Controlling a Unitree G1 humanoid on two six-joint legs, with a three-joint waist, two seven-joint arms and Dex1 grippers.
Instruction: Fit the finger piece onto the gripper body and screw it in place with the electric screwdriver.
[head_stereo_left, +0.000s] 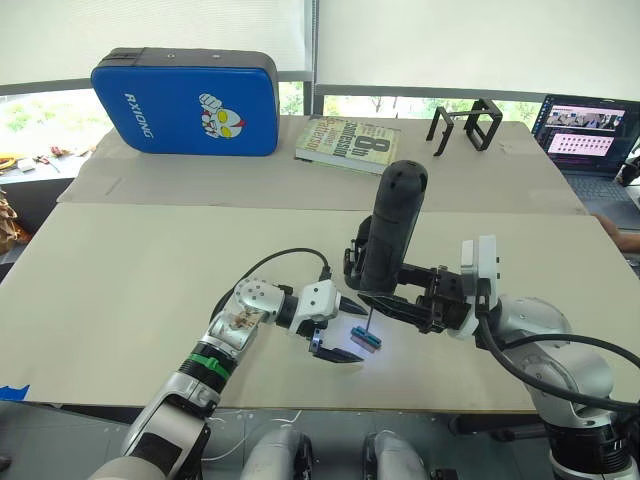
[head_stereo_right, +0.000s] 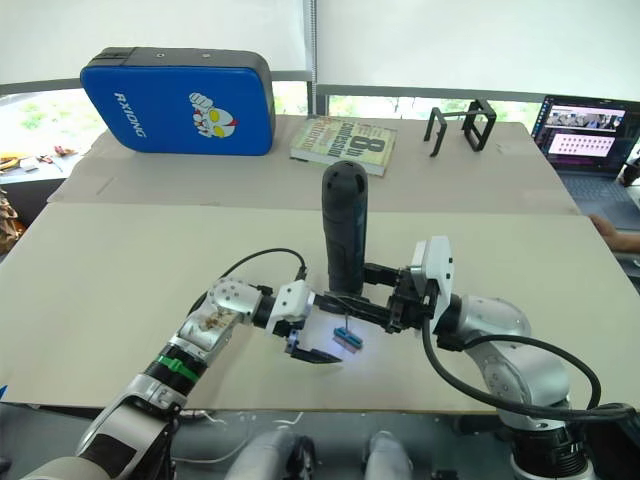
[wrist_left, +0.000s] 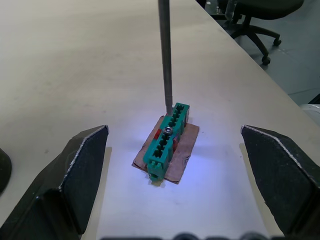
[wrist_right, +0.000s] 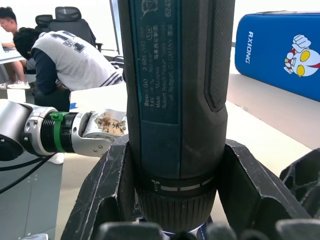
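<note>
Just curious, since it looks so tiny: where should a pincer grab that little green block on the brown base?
Probably its two long sides, coming in low along the table: the small green block is narrow, and the screwdriver's thin metal bit occupies its top.

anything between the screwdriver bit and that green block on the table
Nothing visible. The electric screwdriver, clamped upright in the right gripper, has its bit pointing straight down at one end of the green block. The left gripper has its open jaws apart on either side.
</note>
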